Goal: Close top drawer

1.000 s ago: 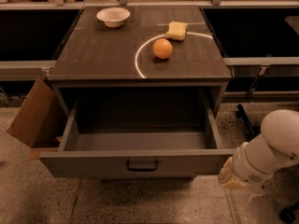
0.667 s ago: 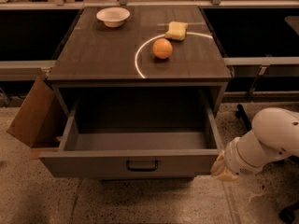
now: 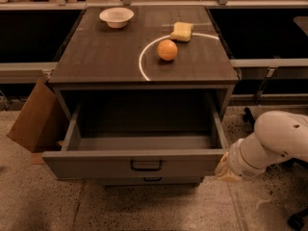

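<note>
drawer (image 3: pixel 86 164): pulled fully out toward the near side, its long axis running left to right.
handle (image 3: pixel 146 165): mid-front, left of the gripper.
gripper (image 3: pixel 225 167): at the front's right end, touching or just beside it; how wide it stands, cannot tell.
push needed: probably toward the far side.
hidden: contact at that corner; arm (image 3: pixel 279 138) cut off at the right.

It is a robotics lab (speckled floor (image 3: pixel 144 211), metal-framed benches (image 3: pixel 269 63)): the end effector (image 3: pixel 225 168) sits beside the top drawer (image 3: pixel 96 163).
</note>
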`<state>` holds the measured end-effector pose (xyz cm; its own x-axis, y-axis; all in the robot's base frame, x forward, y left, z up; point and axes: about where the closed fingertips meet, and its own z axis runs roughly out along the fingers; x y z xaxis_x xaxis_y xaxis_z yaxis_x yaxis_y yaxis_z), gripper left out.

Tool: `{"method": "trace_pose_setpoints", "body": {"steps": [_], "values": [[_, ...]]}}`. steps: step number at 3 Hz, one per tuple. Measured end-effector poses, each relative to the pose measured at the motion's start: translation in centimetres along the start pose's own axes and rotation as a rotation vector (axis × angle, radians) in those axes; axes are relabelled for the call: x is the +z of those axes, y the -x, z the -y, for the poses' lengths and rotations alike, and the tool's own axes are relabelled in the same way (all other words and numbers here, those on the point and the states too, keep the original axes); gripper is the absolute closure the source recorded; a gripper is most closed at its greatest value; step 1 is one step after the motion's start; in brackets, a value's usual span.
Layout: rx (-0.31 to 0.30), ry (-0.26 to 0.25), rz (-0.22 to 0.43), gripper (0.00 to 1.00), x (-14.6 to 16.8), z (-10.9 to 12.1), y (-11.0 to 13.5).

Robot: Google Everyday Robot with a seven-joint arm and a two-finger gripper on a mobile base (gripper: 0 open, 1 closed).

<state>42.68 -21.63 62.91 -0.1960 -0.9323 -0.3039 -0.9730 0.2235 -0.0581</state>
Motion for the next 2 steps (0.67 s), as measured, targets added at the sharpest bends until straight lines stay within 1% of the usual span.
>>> {"method": "trace_pose_setpoints", "body": {"steps": [1,2], "values": [[-0.014,-0.052,0.004,1.0,0.9,2.5,0.0],[-0.02,-0.124,0.04,1.0,1.6,6.5,0.1]]}}
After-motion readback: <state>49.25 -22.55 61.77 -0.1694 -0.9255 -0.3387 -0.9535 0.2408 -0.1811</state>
